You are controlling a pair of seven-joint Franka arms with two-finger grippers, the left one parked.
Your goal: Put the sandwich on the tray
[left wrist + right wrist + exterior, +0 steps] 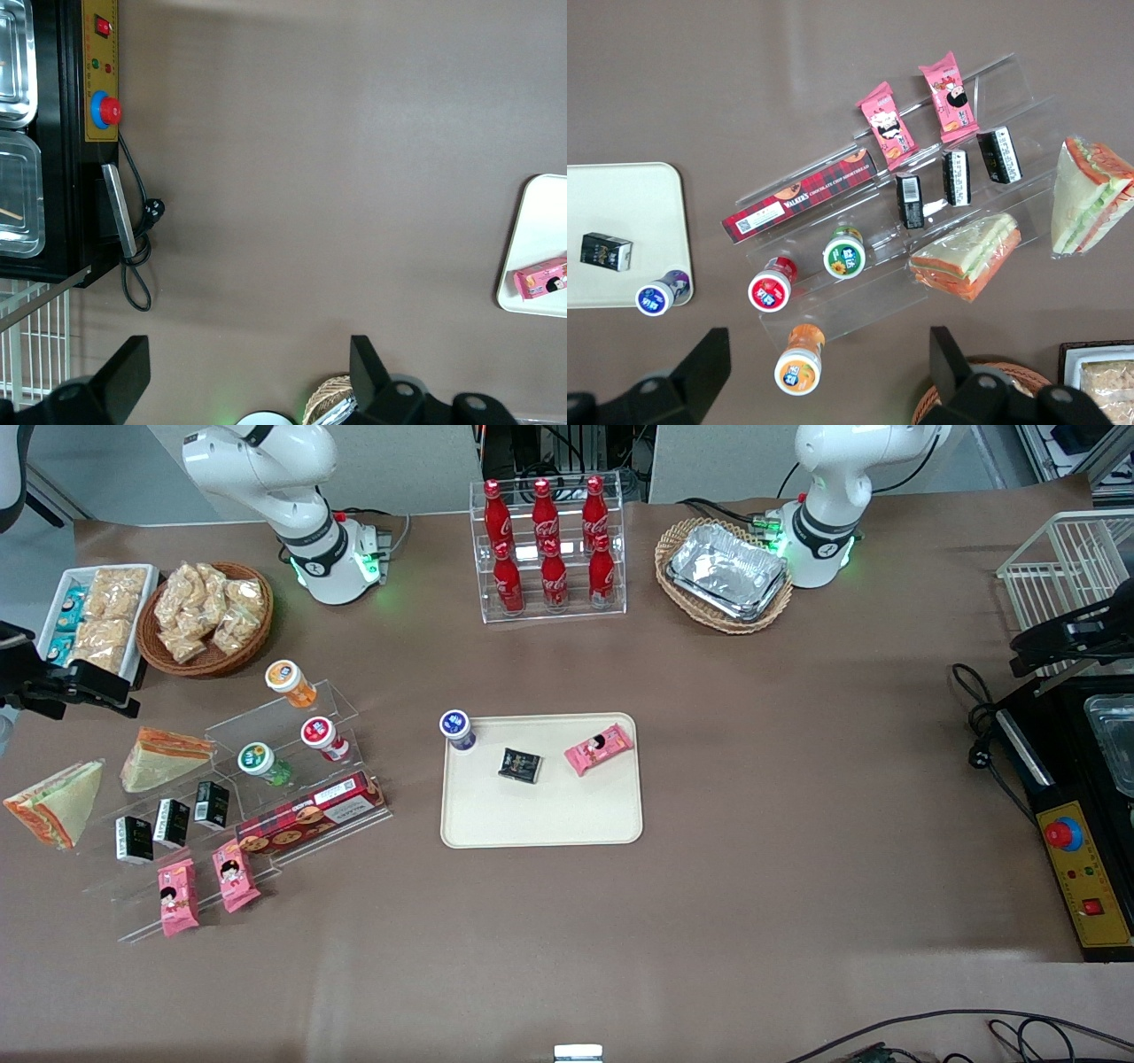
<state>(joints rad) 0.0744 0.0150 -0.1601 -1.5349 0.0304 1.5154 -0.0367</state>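
Step in hand, by judgement: reach for the sandwich (164,757), nothing picked up yet.

Gripper (828,341) – hangs high over the clear stand (292,717) at the working arm's end of the table, jaws spread wide, nothing between them.

Handling – best lowered straight over the wedge, jaws closing across the two flat bread faces. Only a light squeeze: soft bread likely to crush, wrap likely to slip. Bare part of the tray (540,819) nearer the front camera suits the drop, clear of the black packet (520,765) and the pink packet (600,748) already on it.

Sandwich – triangular wedge in clear wrap, pale tan bread, orange-red and green layers along the edge. Stands on edge at the stand's end, well apart from the tray. Second sandwich (58,802) just beside it, closer to the table's end.
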